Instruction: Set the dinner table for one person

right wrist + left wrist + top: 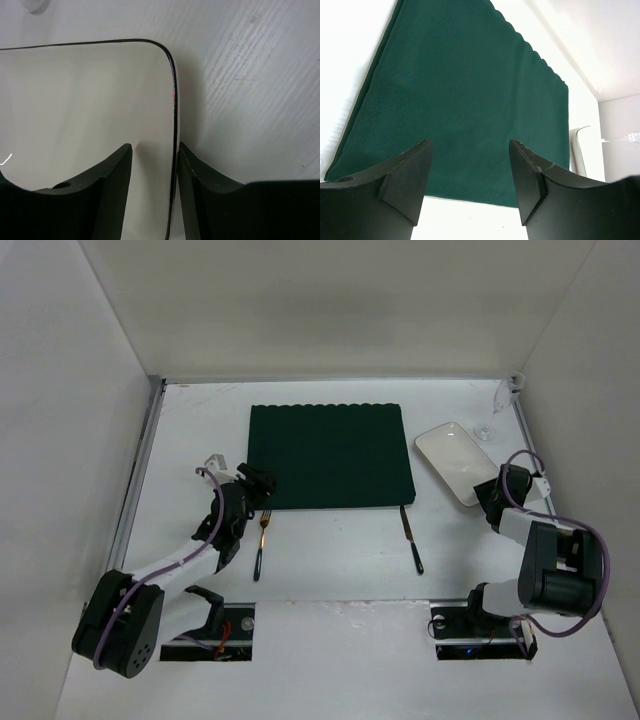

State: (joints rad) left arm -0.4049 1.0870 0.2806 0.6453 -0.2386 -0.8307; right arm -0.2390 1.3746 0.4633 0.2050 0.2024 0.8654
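The white dinner table [330, 565] holds a dark green scallop-edged placemat [330, 455] at its middle. A white rectangular plate [452, 460] lies right of the mat. A fork [261, 540] lies by the mat's near left corner and a knife [412, 542] by its near right corner. My left gripper [262, 483] is open and empty over the mat's near left edge [460, 85]; in its wrist view its jaws [470, 150] stand wide apart. My right gripper [488, 498] is open and straddles the plate's near rim [85, 110], one finger over the plate and one outside [154, 150].
A clear wine glass [487, 428] stands at the back right, just beyond the plate and close to the right wall. White walls close in the table on the left, back and right. The arm bases sit at the near edge.
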